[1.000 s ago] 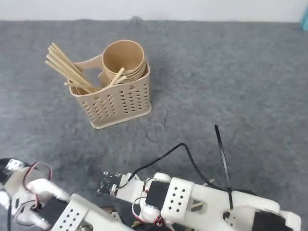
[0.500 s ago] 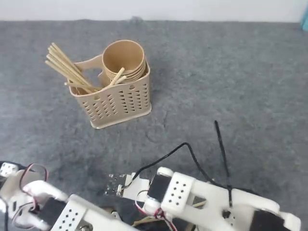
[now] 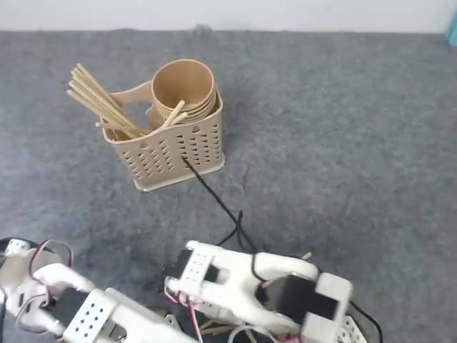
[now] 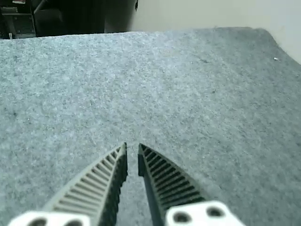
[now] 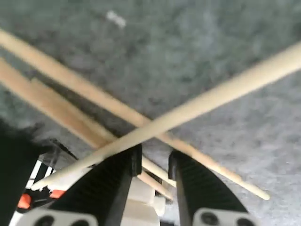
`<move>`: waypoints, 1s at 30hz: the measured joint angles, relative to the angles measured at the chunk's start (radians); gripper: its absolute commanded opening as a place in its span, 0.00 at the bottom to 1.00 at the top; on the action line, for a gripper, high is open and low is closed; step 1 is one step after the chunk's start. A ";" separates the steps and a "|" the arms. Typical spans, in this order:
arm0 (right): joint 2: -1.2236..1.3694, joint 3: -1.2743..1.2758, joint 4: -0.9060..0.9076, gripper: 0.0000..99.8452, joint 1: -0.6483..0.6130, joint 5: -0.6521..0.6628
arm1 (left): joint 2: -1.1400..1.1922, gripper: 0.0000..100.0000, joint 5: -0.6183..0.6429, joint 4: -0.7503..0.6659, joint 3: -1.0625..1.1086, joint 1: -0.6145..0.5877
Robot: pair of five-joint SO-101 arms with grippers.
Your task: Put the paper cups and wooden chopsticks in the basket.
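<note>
The beige slotted basket (image 3: pixel 175 151) stands at the back left of the mat, with stacked paper cups (image 3: pixel 184 86) and a bundle of wooden chopsticks (image 3: pixel 98 100) in it. Several loose chopsticks (image 5: pixel 94 103) lie crossed on the grey mat under my right gripper (image 5: pixel 154 155), which is open just above them; one stick passes close by its fingertips. In the high view these loose chopsticks (image 3: pixel 212 326) peek out from under the right arm (image 3: pixel 243 279) at the front edge. My left gripper (image 4: pixel 132 153) is shut and holds nothing, over bare mat.
The left arm (image 3: pixel 71 311) sits at the front left corner. A black cable (image 3: pixel 214 200) runs from the right arm toward the basket's foot. Open grey mat spreads to the right and between the arms and the basket.
The right arm has turned to the left and dropped lower at the front edge, and its black cable has swung from the right over toward the basket. The left arm shifted only slightly.
</note>
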 measured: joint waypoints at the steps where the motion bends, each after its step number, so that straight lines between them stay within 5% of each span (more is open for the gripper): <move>1: 0.014 -0.015 0.005 0.11 0.003 0.000 | 0.005 0.04 0.000 -0.003 0.000 0.000; 14: -0.232 0.009 -0.101 0.11 0.195 -0.100 | 0.006 0.04 -0.029 -0.003 0.000 0.044; 23: -0.354 0.068 -0.141 0.11 0.183 -0.130 | 0.006 0.04 -0.029 -0.003 0.000 0.054; 30: -0.354 0.143 -0.359 0.11 0.155 -0.302 | 0.006 0.04 -0.031 -0.003 0.000 0.054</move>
